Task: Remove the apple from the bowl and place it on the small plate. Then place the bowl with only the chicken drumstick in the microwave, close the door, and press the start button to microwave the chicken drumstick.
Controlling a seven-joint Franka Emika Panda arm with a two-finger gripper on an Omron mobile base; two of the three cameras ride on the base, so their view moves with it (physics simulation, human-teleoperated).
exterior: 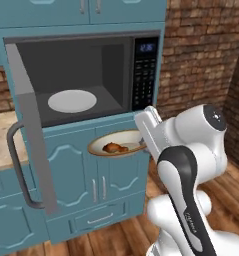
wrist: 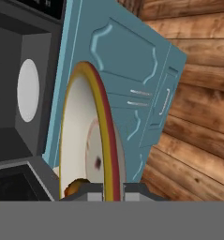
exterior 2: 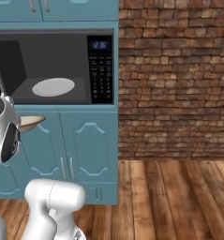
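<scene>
Your gripper is clamped on the bowl rim, holding it below the open microwave. Treat it as stiff and slick; the loose chicken drumstick could slide if tilted.

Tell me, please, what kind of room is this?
Most likely a kitchen, rendered by computer. A built-in microwave with its door swung open sits among teal cabinets, a bowl holding a chicken drumstick is lifted before it, and a brick wall meets a wooden floor.
</scene>
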